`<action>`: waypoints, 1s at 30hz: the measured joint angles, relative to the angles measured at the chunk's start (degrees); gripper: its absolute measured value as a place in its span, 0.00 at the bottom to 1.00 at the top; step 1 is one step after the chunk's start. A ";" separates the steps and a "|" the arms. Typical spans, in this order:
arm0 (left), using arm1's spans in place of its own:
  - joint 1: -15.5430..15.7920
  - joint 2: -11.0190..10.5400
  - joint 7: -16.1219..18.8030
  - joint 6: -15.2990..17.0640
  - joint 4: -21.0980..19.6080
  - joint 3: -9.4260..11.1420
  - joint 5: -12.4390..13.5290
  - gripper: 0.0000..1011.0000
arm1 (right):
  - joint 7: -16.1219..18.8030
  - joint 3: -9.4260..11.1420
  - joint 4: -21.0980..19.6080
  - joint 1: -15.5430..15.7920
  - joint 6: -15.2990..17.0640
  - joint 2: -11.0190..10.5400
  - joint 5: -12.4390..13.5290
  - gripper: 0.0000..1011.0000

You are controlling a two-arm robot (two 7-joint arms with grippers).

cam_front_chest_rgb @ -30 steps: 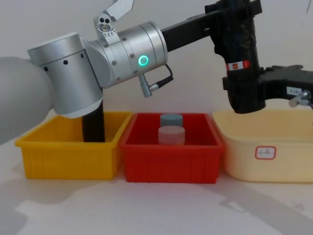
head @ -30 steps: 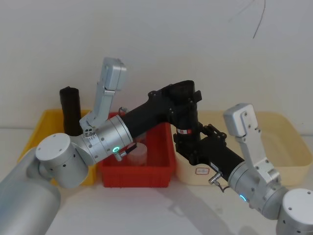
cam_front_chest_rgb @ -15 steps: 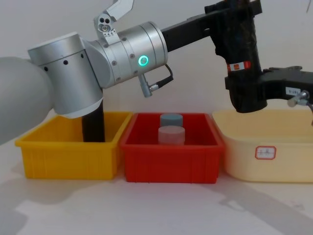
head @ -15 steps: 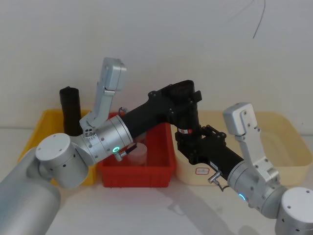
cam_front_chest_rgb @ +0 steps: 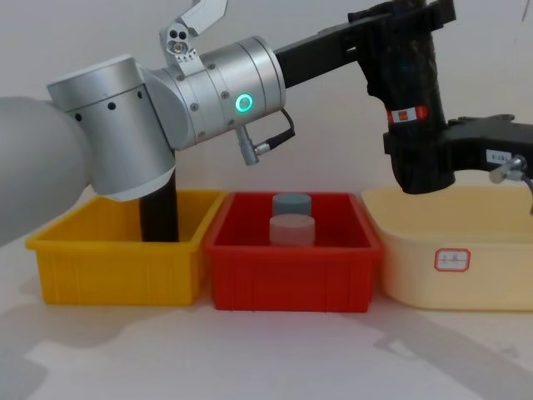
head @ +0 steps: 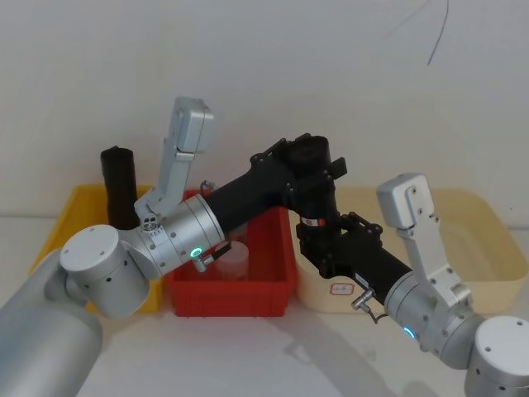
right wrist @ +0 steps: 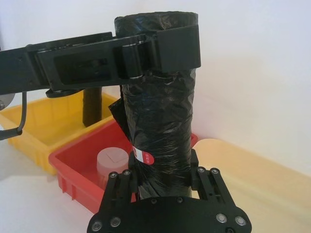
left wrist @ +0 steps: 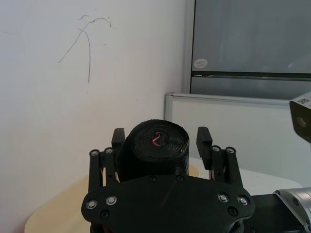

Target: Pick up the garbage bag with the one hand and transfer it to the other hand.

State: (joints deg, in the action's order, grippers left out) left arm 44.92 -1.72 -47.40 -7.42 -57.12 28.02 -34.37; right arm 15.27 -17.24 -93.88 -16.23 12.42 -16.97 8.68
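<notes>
While the bag (cam_front_chest_rgb: 410, 92) hangs upright over where the red bin (cam_front_chest_rgb: 291, 275) meets the cream bin (cam_front_chest_rgb: 400, 267), the right gripper's (right wrist: 163, 172) fingers clamp its lower part. The left gripper's (left wrist: 161, 137) fingers flank its top, spread (a gap shows on one side). The yellow bin (cam_front_chest_rgb: 117, 271) holds a plain roll (cam_front_chest_rgb: 158, 212), base hidden; the red one, two jars (cam_front_chest_rgb: 291, 227). White tabletop (cam_front_chest_rgb: 250, 350), white wall (head: 347, 66).

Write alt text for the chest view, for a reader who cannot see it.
An upright garbage bag is held in the air, the right gripper shut on its lower part and the left gripper open around its top. Below stand a yellow bin, a red bin and a cream bin.
</notes>
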 joint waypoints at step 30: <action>0.00 0.00 0.00 0.00 0.01 0.01 0.01 0.99 | -1.29 3.91 5.39 -2.41 -1.08 0.16 -0.57 0.56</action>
State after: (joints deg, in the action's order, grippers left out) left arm 44.92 -1.72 -47.40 -7.42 -57.12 28.03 -34.36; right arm 13.98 -13.33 -88.49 -18.64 11.34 -16.81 8.11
